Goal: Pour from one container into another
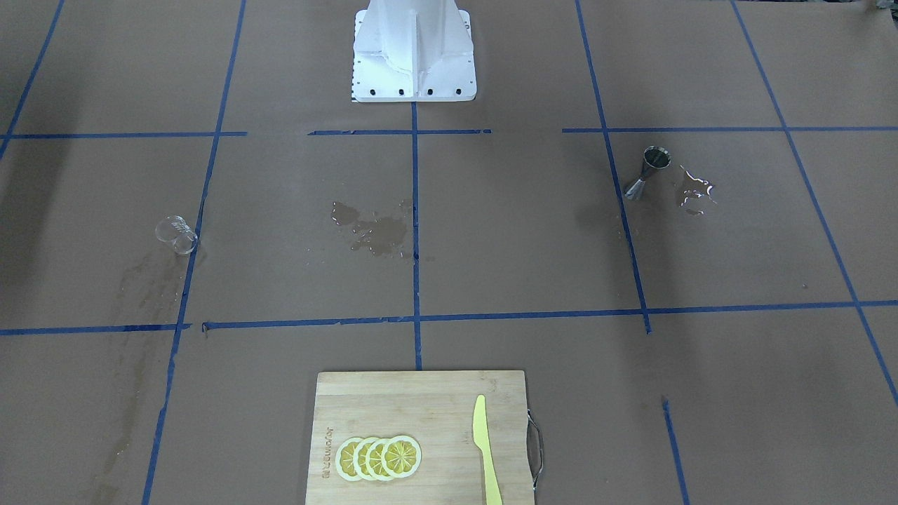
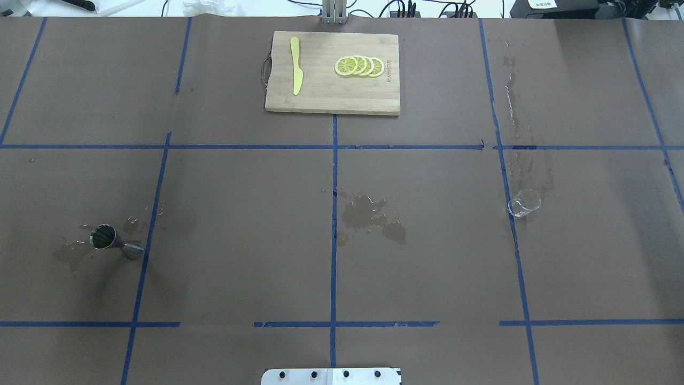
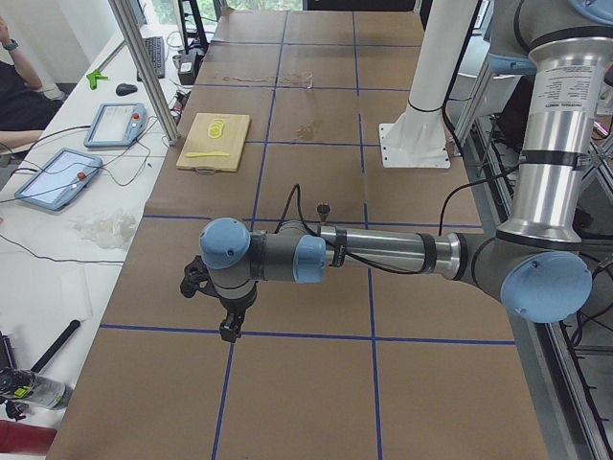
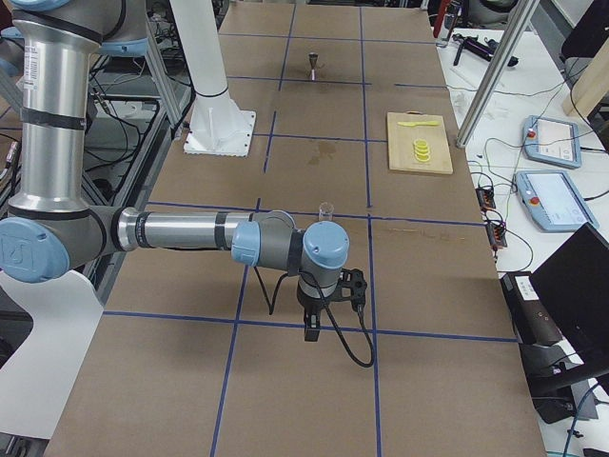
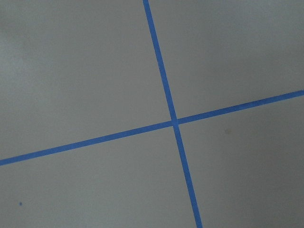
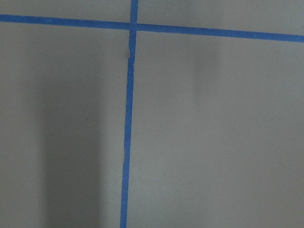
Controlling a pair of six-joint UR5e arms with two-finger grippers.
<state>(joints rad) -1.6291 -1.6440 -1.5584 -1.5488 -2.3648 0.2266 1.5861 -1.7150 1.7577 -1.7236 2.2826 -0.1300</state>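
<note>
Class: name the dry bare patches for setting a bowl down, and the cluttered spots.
Bare: between jigger and middle puddle; between that puddle and glass cup. Cluttered: the cutting board; wet beside the jigger.

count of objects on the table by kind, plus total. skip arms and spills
glass cup: 1
steel jigger: 1
cutting board: 1
yellow knife: 1
lemon slices: 4
Total: 8
</note>
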